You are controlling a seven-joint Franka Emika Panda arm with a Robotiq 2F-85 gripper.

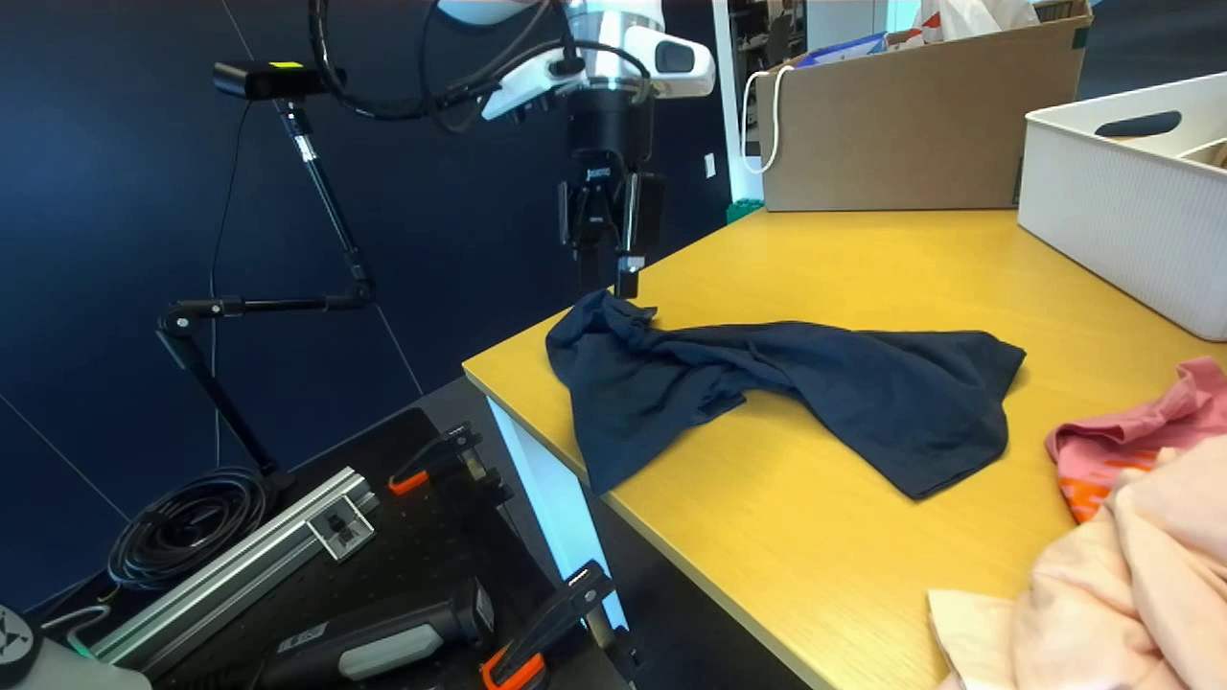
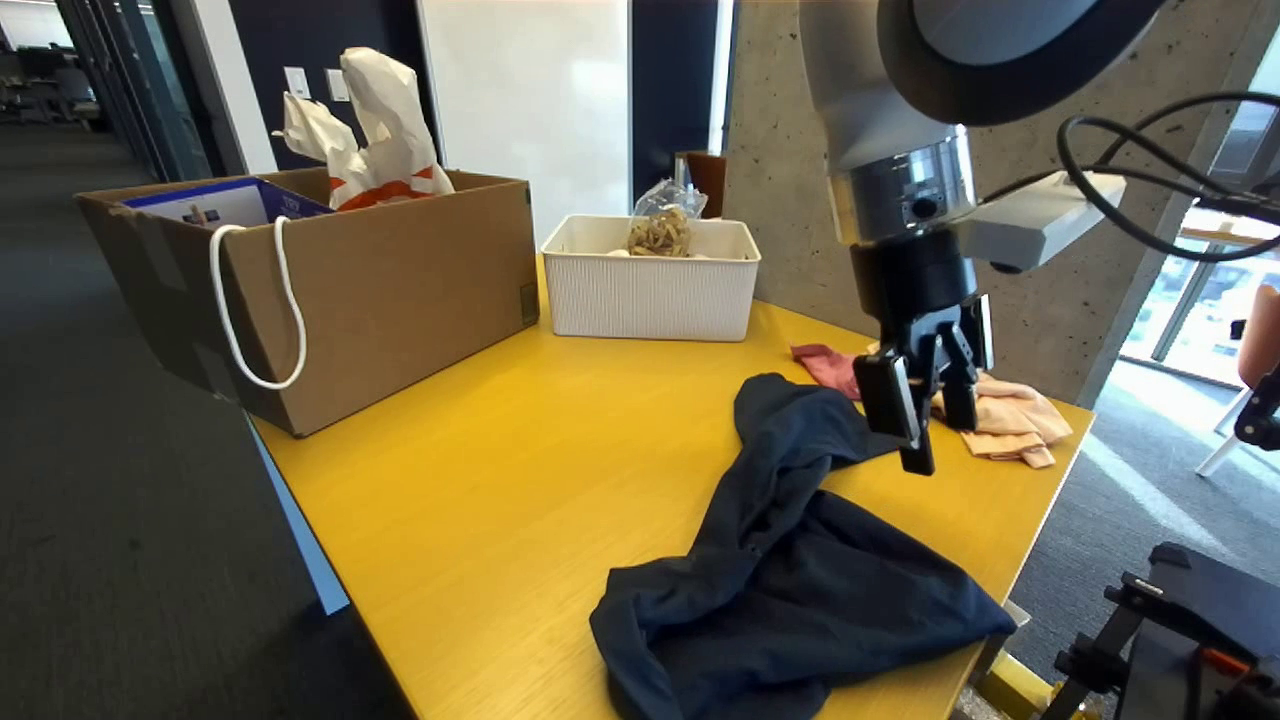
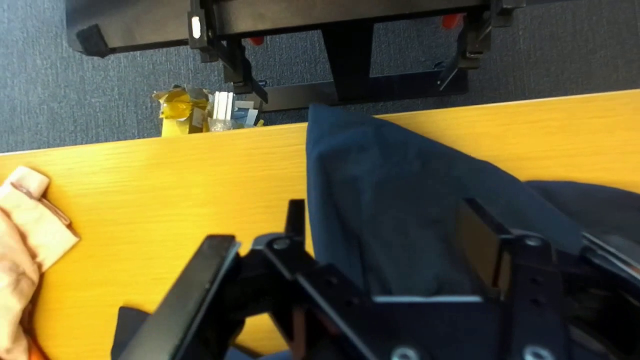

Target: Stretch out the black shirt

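The black shirt (image 1: 863, 379) lies twisted and bunched on the yellow table, with a wide flap at each end and a narrow rumpled middle. It also shows in an exterior view (image 2: 850, 590) and in the wrist view (image 3: 390, 160). One corner reaches just past the table edge near the robot. My gripper (image 1: 606, 273) points down and is open, with nothing between its fingers. It hangs above the table, apart from the cloth, as an exterior view (image 2: 938, 445) shows. In the wrist view the gripper (image 3: 385, 215) has part of the shirt below and between its fingers.
Peach cloth (image 1: 1131, 565) and pink cloth (image 1: 1150, 422) lie at one end of the table (image 2: 480, 480). A white bin (image 2: 650, 295) and a large cardboard box (image 2: 420, 290) stand along the far sides. Clamps (image 1: 551, 623) sit on the robot's mount beside the table edge.
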